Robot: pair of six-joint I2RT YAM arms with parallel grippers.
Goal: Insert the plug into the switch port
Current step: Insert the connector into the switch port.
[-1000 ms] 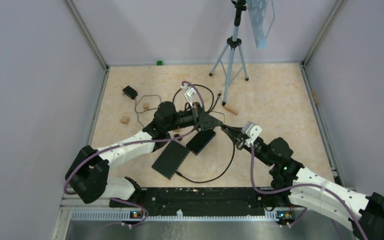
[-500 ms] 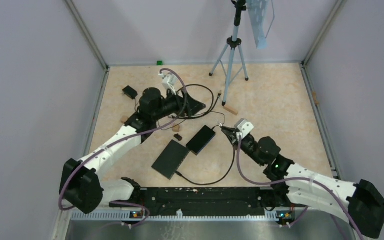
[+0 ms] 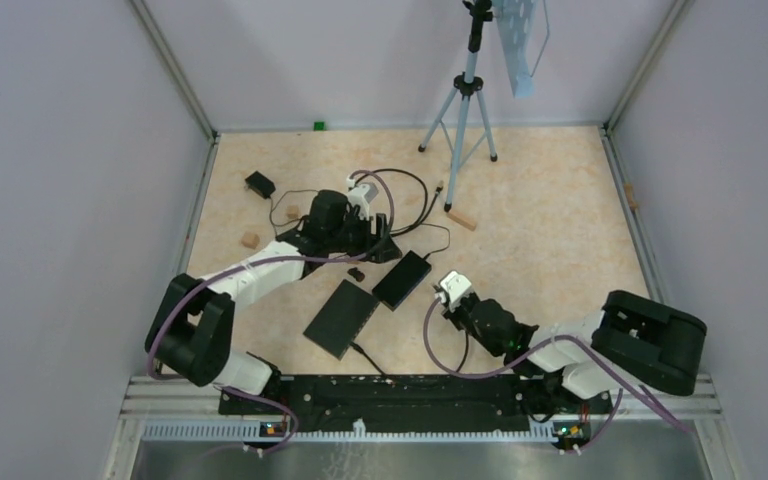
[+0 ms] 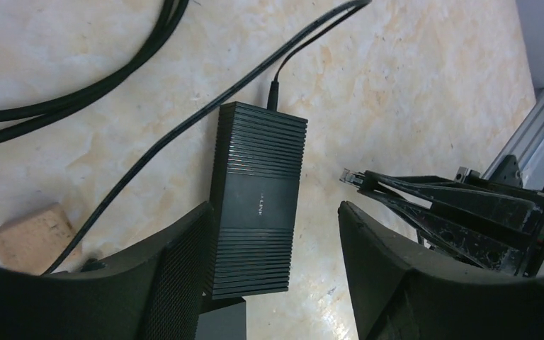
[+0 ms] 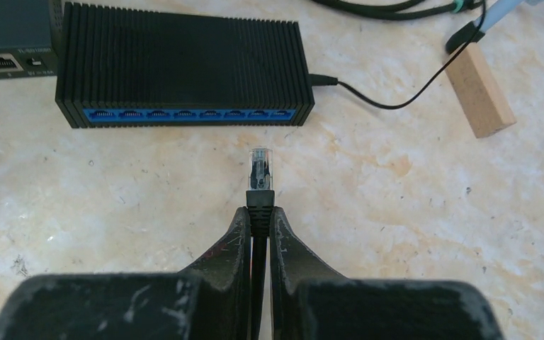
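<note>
Two grippers are at work near the switch (image 3: 402,279), which lies flat on the surface (image 3: 550,220) with its blue port face turned toward the right arm. The right gripper (image 5: 258,216) is pinched tight on the black boot just behind the plug (image 5: 260,166), so the clear tip sticks out past the fingertips. The plug points straight at the port row (image 5: 184,113) and lines up with the ports toward the right end of that row in the right wrist view. It stands just short of the face with bare surface between them, not inserted. A thin power lead (image 5: 375,99) runs out of the switch's side toward a wooden block (image 5: 478,88).

The left gripper (image 4: 275,212) hangs above the switch with its jaws spread wide and nothing between them. From its wrist camera the switch's ribbed top shows between the two fingers (image 4: 163,283), with the right gripper and plug off to one side. Black cables (image 4: 78,99) curve across the surface above, and a second block (image 4: 32,237) lies beside the left finger.

A flatter dark box (image 3: 341,318) with its own ports sits next to the switch, close to one end of it. A tripod (image 3: 465,100) stands at the far side of the surface.
</note>
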